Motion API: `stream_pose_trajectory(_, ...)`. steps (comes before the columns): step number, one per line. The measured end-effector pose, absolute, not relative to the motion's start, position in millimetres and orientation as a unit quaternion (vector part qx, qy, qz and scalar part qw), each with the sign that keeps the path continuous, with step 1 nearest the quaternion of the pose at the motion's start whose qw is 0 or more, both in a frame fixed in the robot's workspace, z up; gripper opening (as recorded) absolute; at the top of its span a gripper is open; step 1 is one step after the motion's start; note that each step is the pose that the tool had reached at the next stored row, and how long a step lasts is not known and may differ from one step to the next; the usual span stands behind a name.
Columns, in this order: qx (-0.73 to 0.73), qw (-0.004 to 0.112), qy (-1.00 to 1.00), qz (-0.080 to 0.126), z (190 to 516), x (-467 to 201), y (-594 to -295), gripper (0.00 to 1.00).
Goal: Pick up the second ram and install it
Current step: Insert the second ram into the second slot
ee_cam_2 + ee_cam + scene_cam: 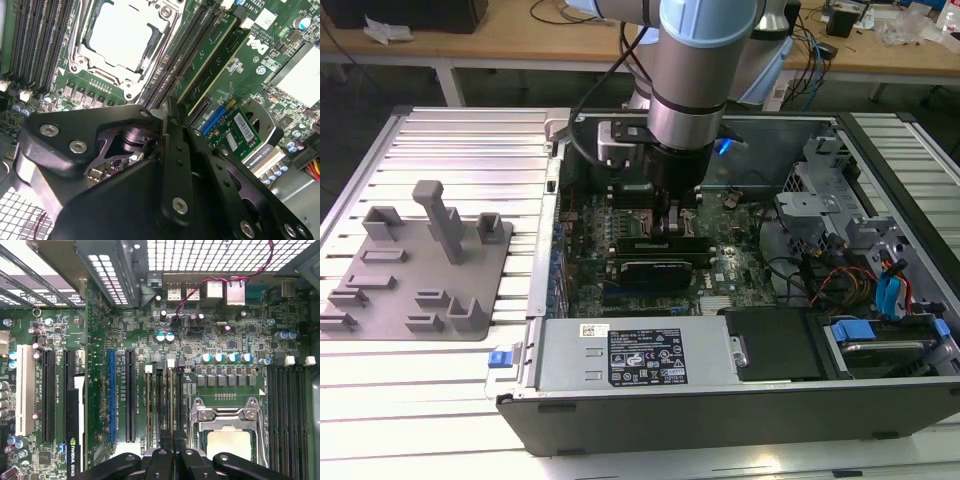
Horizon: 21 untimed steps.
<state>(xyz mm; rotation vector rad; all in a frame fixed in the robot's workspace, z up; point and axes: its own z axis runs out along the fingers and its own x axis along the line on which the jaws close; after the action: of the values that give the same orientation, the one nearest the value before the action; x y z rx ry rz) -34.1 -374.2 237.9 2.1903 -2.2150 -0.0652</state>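
The second ram point(207, 57) is a thin green stick standing on edge in a memory slot beside the processor socket point(122, 30). In the first wrist view the second ram point(172, 405) runs straight under my black fingers. My gripper point(167, 120) is shut over the stick's top edge at about its middle, low on the motherboard. In the exterior view the gripper point(672, 222) reaches down inside the open computer case. Another stick point(222, 67) sits two slots further from the socket, also seen in the first wrist view point(149, 405).
A black expansion card point(660, 268) lies just in front of the gripper. The grey fixture plate point(420, 270) with its blocks stands on the exterior view's left. A power supply point(640, 355) and drive cage point(830, 210) crowd the case. Dark card slots point(130, 395) run beside the memory slots.
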Motion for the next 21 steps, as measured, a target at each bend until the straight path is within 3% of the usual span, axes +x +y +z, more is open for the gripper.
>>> stream_pose_trajectory(21, 0.698, 0.011, -0.716, -0.023, 236.3, -34.1, -373.5, 0.09)
